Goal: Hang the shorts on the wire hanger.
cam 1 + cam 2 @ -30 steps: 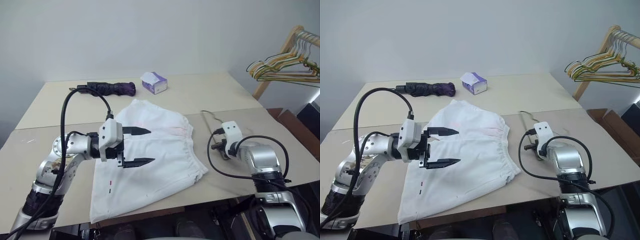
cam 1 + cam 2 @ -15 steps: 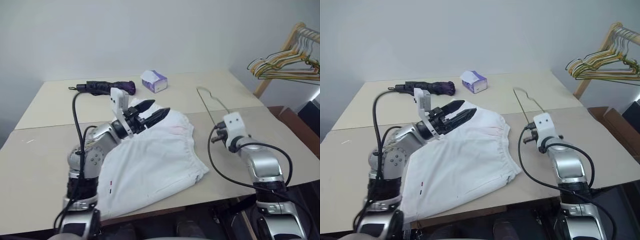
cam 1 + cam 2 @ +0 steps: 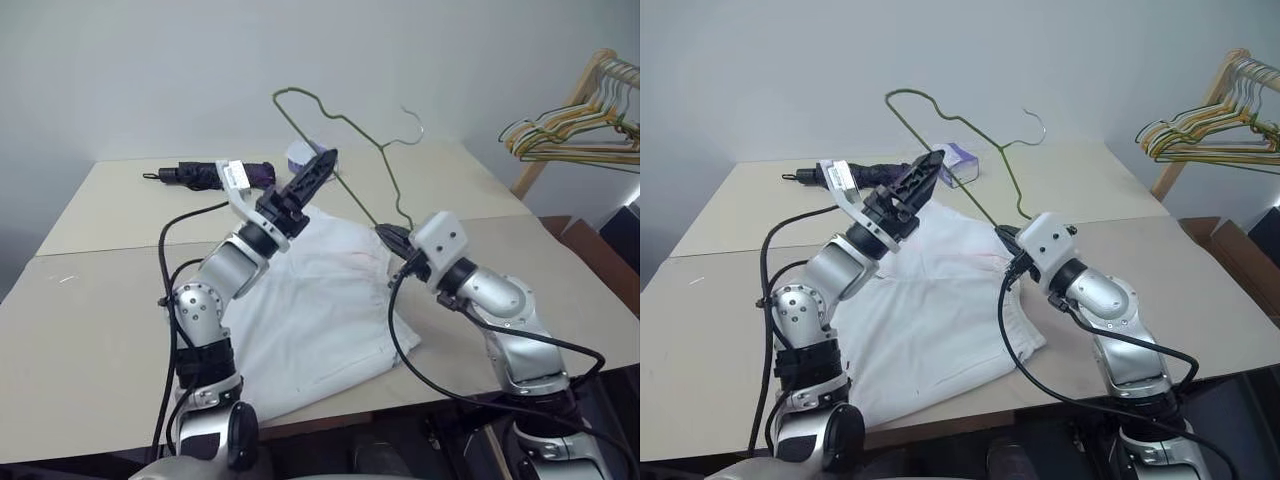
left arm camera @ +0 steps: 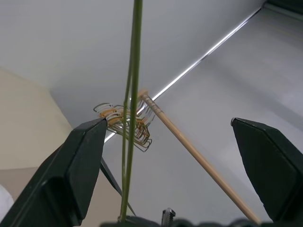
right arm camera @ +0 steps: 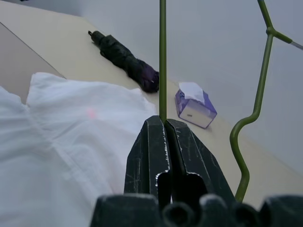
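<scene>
I see the wire hanger (image 3: 345, 125) raised over the table (image 3: 90, 300), hook up, clamped in the R gripper (image 3: 388, 236), fingers clenched on a wire corner. L gripper (image 3: 318, 168) is fully spread, raised around the wire, not touching. Shorts (image 3: 310, 310) lie flat on table below. Umbrella (image 3: 205, 175) and tissue box (image 5: 194, 104) behind; hanger bunch (image 3: 570, 135) far R.

The hanger (image 3: 345, 125) stands upright in the air above the shorts (image 3: 310, 310), pinched in the right gripper (image 3: 388, 236), so its wire crosses the space over the shorts' far edge. The left gripper (image 3: 318, 172), fingers spread, sits around the wire's left side. Beyond the shorts, an umbrella (image 3: 215, 175) and a tissue box (image 3: 960, 160) block the far tabletop. The table (image 3: 90, 320) left of the shorts lies bare. Right of the shorts, off the table, a hanger rack (image 3: 575, 110) stands.
</scene>
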Robot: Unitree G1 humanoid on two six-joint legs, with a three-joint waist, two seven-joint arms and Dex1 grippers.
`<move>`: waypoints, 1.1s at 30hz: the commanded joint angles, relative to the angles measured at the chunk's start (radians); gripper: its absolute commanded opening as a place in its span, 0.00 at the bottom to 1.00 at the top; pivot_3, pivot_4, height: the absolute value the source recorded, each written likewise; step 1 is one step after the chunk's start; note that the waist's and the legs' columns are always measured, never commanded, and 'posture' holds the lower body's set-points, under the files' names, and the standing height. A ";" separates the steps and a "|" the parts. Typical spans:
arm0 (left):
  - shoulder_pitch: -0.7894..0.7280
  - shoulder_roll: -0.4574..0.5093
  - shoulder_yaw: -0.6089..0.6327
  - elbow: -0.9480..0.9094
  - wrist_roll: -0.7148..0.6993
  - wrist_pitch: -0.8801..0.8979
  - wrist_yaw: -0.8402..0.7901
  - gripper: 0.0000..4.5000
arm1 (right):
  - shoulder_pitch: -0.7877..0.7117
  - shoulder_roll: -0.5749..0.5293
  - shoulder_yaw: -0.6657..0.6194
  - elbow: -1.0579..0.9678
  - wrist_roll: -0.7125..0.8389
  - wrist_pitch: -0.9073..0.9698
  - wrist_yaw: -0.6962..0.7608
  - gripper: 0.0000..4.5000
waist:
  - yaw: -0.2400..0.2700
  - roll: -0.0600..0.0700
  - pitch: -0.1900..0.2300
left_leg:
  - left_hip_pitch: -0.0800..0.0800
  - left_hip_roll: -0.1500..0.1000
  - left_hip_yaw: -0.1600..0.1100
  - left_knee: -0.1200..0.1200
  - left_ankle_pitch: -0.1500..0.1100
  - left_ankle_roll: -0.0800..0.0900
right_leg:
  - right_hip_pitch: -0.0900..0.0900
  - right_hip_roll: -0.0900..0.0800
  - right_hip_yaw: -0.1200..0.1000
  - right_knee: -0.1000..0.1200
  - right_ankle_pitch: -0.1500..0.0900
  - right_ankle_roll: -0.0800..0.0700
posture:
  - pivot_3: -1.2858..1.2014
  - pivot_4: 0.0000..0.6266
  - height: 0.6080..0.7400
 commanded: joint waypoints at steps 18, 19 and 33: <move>-0.026 0.013 -0.039 0.002 0.008 -0.093 0.055 0.01 | 0.000 0.024 0.045 -0.003 -0.074 -0.115 -0.013 0.00 | 0.008 0.000 0.000 | -0.001 0.000 -0.005 0.000 0.000 0.000 | 0.000 0.000 0.000 -0.004 0.002 0.000 | 0.48 0.00 1.00; -0.023 0.016 -0.045 0.002 0.029 -0.104 0.049 0.01 | -0.001 0.022 0.047 -0.006 -0.083 -0.105 -0.017 0.00 | 0.009 0.000 0.000 | -0.001 -0.001 -0.005 0.000 0.000 0.000 | 0.000 0.000 0.000 -0.004 0.002 0.000 | 0.48 0.00 1.00; -0.019 0.244 -0.120 0.032 0.241 -0.234 -0.413 0.00 | -0.007 0.017 -0.136 -0.057 0.186 -0.007 0.077 0.71 | 0.003 0.000 0.000 | -0.001 0.000 0.000 0.000 0.000 0.000 | 0.000 0.001 0.000 -0.004 0.002 -0.001 | 0.48 0.00 1.00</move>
